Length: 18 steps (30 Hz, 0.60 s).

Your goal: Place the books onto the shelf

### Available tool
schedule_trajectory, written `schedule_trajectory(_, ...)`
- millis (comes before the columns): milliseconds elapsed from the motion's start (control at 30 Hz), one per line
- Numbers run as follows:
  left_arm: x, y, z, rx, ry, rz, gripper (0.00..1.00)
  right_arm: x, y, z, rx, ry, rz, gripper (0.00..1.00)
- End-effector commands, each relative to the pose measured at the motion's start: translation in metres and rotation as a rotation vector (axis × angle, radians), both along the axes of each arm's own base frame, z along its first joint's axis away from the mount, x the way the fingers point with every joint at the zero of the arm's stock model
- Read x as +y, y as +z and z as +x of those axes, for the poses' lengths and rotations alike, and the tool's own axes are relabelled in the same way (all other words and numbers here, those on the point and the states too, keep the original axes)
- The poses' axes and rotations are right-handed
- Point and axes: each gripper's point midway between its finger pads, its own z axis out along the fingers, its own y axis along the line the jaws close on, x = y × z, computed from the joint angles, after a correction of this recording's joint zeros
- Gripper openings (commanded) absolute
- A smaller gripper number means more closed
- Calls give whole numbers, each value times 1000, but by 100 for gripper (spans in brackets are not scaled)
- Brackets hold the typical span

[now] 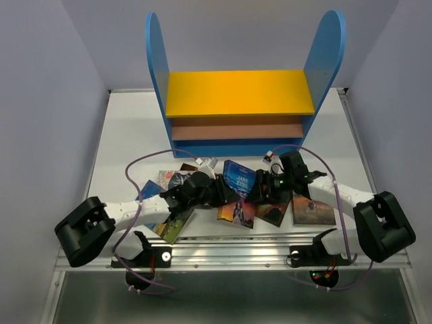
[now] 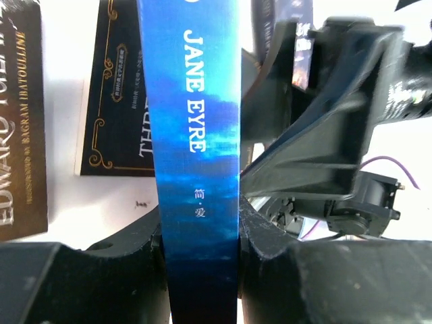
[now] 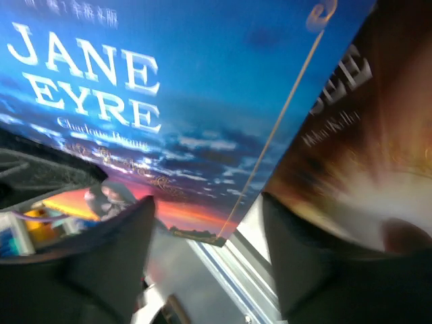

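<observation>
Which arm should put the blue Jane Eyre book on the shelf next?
Left. The left gripper pinches Jane Eyre across its spine; the right gripper is open, holding nothing.

Jane Eyre (image 2: 199,155): spine cropped at top and bottom. Left-edge book (image 2: 20,121): cut off, title incomplete. Brown cover (image 3: 351,135): blurred, title possibly ending "SEE"
</observation>
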Motion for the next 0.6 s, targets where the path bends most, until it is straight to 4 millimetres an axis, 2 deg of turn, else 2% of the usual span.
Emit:
schedule_trajectory(0, -7, 101, 23, -238, 90, -188, 0, 7, 46, 35, -215, -36, 6, 78)
schedule_trajectory(33, -2, 114, 22, -269, 92, -204, 0, 4, 57, 39, -250, -56, -6, 94)
schedule_trajectory(67, 5, 122, 29, -299, 143, -205, 0, -3, 58, 49, -287, -108, -55, 100)
schedule_trajectory(233, 26, 164, 36, -384, 241, -249, 0, -39, 84, 76, -419, -322, -219, 100)
schedule_trajectory(267, 33, 176, 38, -405, 276, -265, 0, -52, 97, 86, -480, -402, -258, 100)
schedule_trajectory(300, 38, 190, 40, -424, 296, -286, 0, -60, 101, 89, -490, -448, -288, 100)
schedule_trajectory(333, 39, 196, 42, -436, 309, -290, 0, -67, 107, 92, -515, -482, -306, 100)
schedule_trajectory(367, 43, 208, 42, -458, 324, -308, 0, -83, 115, 100, -549, -571, -358, 100)
schedule_trajectory(400, 46, 230, 46, -500, 348, -327, 0, -93, 126, 102, -580, -628, -371, 100)
schedule_trajectory(467, 47, 257, 47, -555, 349, -350, 0, -110, 137, 105, -620, -707, -415, 100)
schedule_trajectory(500, 47, 271, 48, -580, 350, -363, 0, -113, 141, 105, -632, -724, -417, 100)
schedule_trajectory(533, 48, 302, 46, -637, 348, -397, 0, -116, 146, 104, -643, -734, -415, 100)
schedule_trajectory(567, 47, 316, 47, -667, 348, -405, 0, -117, 149, 104, -653, -734, -421, 100)
